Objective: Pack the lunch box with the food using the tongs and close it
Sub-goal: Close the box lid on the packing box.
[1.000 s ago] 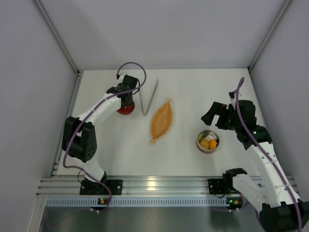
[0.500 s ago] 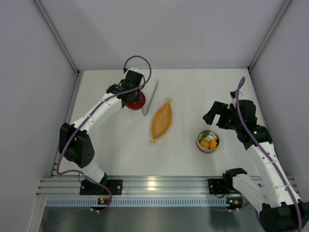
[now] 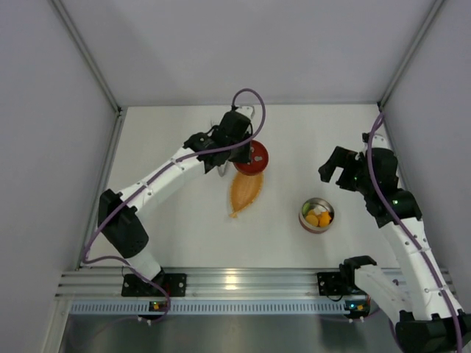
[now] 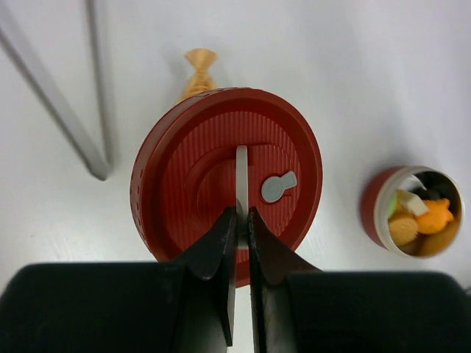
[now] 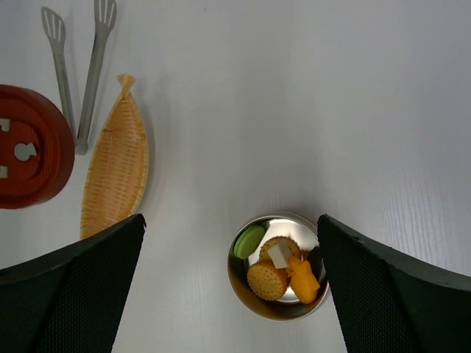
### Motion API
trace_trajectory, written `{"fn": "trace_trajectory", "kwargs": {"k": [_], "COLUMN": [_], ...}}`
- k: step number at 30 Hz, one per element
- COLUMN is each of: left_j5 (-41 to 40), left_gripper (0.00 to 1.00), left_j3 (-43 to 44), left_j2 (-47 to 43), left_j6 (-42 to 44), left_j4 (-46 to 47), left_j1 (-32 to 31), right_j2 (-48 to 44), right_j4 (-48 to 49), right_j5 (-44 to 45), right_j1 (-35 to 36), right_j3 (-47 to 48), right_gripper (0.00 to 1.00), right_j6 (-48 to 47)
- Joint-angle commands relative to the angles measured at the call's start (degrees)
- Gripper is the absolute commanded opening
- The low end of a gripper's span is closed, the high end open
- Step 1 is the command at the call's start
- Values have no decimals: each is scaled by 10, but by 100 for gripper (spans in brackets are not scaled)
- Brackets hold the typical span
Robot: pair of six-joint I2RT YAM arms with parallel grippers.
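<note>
My left gripper [image 4: 241,213] [image 3: 246,151] is shut on the white strip handle of the red lid [image 4: 184,169] [image 3: 258,159] [image 5: 29,158]. The lid is held flat over the far end of the orange tray. The steel lunch box [image 5: 234,257] [image 3: 303,219] [image 4: 370,213] stands open to the right. In it lies the food [image 5: 268,279] [image 4: 434,217]: orange biscuits, a green piece and a white bit. My right gripper [image 5: 230,218] [image 3: 340,170] hangs open above the box, holding nothing. The silver tongs [image 5: 77,73] [image 4: 59,88] lie on the table to the left of the lid, largely hidden by my left arm in the top view.
The orange leaf-shaped tray [image 3: 245,193] [image 5: 114,176] [image 4: 199,66] lies in the middle of the white table with nothing in it. Grey walls close in the back and both sides.
My left arm has carried the lid to the right, from the back left past the tongs to over the tray's far end. My right gripper has shifted slightly.
</note>
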Motion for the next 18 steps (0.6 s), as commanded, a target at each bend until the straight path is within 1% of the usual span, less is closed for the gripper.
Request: {"fn": "trace_trajectory", "kwargs": {"k": [1, 7, 8, 11, 18], "left_j5": [50, 90, 111, 124, 185], "left_gripper": [0, 0, 0, 0, 0], "left_j3": [31, 44, 49, 57, 59], "left_j2": [19, 60, 73, 93, 133], "left_j6": [-11, -20, -21, -24, -36], "left_j4": [39, 82, 86, 101, 154], "left_j1": [-30, -88, -100, -121, -150], "right_j2": [-12, -22, -23, -24, -24], "right_j4": [-23, -37, -38, -44, -72], "right_j5": [56, 88, 91, 103, 156], "right_j1": [9, 9, 9, 9, 9], "right_j3": [37, 48, 49, 52, 71], "right_gripper": [99, 99, 99, 100, 99], "right_j6": [6, 10, 9, 11, 14]}}
